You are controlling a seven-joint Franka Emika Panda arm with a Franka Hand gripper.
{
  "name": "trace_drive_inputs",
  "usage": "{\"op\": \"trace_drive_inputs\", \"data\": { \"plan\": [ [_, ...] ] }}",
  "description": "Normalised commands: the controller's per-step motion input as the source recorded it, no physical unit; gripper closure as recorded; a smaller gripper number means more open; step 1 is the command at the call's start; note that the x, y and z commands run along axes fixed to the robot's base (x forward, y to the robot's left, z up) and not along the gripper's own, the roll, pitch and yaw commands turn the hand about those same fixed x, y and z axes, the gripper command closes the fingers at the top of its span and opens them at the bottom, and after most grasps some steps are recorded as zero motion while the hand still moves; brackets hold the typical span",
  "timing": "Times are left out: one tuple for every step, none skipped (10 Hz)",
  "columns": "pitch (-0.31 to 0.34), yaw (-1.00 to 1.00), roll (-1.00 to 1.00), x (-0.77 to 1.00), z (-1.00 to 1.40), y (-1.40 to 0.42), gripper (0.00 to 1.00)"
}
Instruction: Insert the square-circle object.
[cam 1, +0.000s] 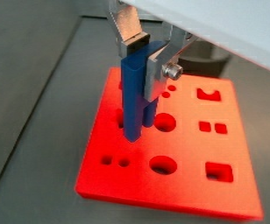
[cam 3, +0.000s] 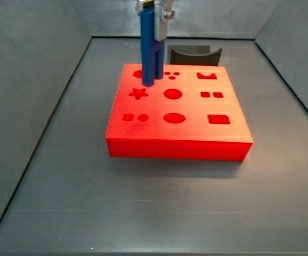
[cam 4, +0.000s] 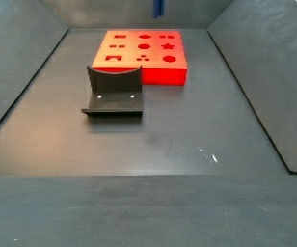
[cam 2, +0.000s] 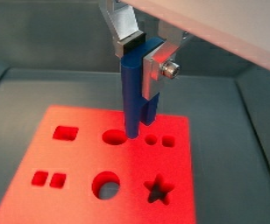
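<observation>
My gripper (cam 1: pixel 147 54) is shut on the square-circle object (cam 1: pixel 135 92), a long bright-blue peg of two joined bars, and holds it upright. It also shows in a wrist view (cam 2: pixel 137 87) and in a side view (cam 3: pixel 150 45). The peg's lower end is in the air well above the red block (cam 1: pixel 138 179), over the block's far-left part in a side view (cam 3: pixel 184 135), next to a round hole (cam 2: pixel 114 136) and a group of three small holes (cam 2: pixel 159 140). The tip has not entered a hole. In a side view only a bit of the peg (cam 4: pixel 160 8) shows above the block (cam 4: pixel 142 58).
The dark fixture (cam 4: pixel 114 92) stands on the grey floor close to one side of the red block; it also shows in a side view (cam 3: pixel 193 54). Grey sloped walls (cam 3: pixel 37 120) ring the floor. The block's top has several shaped holes, among them a star (cam 2: pixel 159 189).
</observation>
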Motion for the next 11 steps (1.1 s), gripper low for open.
{"op": "trace_drive_inputs", "data": {
  "plan": [
    [-0.030, -1.00, 0.00, 0.00, -0.16, 0.00, 1.00],
    [-0.009, -1.00, 0.05, 0.00, -0.26, 0.00, 1.00],
    [-0.033, -1.00, 0.07, 0.00, -0.33, 0.00, 1.00],
    [-0.041, -1.00, 0.07, 0.00, -0.34, 0.00, 1.00],
    [-0.031, -1.00, 0.03, 0.00, -0.24, 0.00, 1.00],
    [-0.034, -1.00, 0.01, 0.00, -0.19, 0.00, 1.00],
    [-0.021, -1.00, 0.01, 0.00, -0.17, 0.00, 1.00],
    [-0.010, -1.00, 0.01, 0.00, -0.15, 0.00, 1.00],
    [0.000, -1.00, 0.00, 0.00, -0.14, 0.00, 1.00],
    [0.000, -1.00, 0.00, 0.00, -0.13, 0.00, 1.00],
    [0.000, -1.00, 0.00, 0.00, -0.09, 0.00, 1.00]
  ]
}}
